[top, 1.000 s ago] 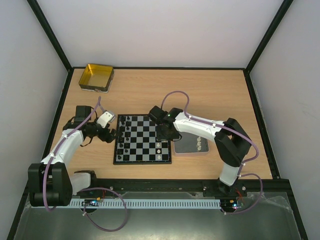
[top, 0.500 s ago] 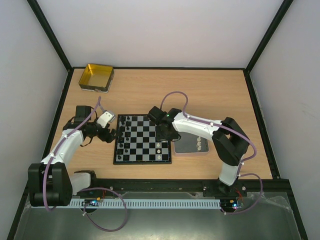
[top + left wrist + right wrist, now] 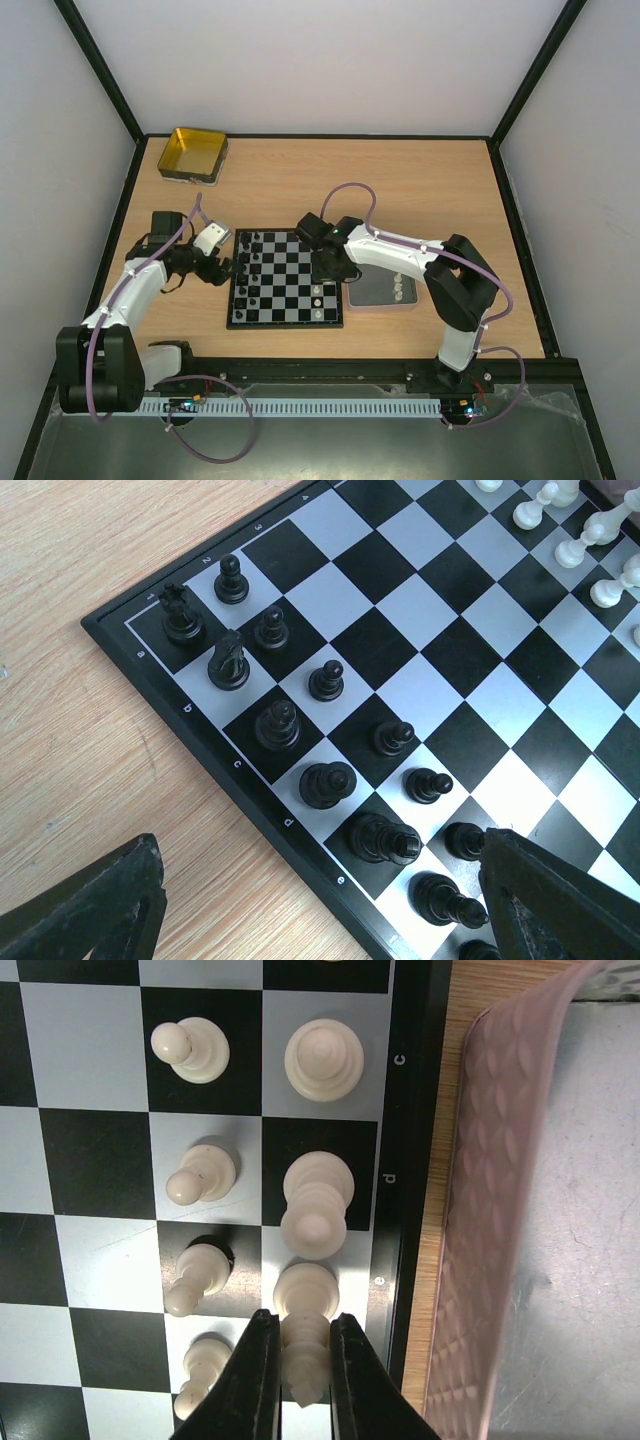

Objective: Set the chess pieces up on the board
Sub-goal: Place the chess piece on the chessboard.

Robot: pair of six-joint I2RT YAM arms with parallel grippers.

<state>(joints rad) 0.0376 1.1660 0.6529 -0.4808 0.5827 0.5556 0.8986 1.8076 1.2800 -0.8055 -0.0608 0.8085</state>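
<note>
One light wooden bench (image 3: 400,190), carrying everything. At centre, small square black-and-white checkered chessboard with dark border (image 3: 288,285), between the two arms. Just beside its right edge, silver metal tray (image 3: 368,298) with a few pale pieces (image 3: 398,288) inside. Far left corner: yellow square tin (image 3: 193,152), well apart from the board. Left gripper (image 3: 320,838) at board's left edge, jaws spread wide, holding nothing, above black chess pieces (image 3: 277,723) standing in two rows along that edge. Right gripper (image 3: 302,1335) over board's right edge, jaws narrow, clamped on one cream chess piece (image 3: 305,1295) in the outermost row by letter e. Further cream pieces (image 3: 322,1057) upright in two rows alongside. Contact of held piece's base with its square: cannot tell.
</note>
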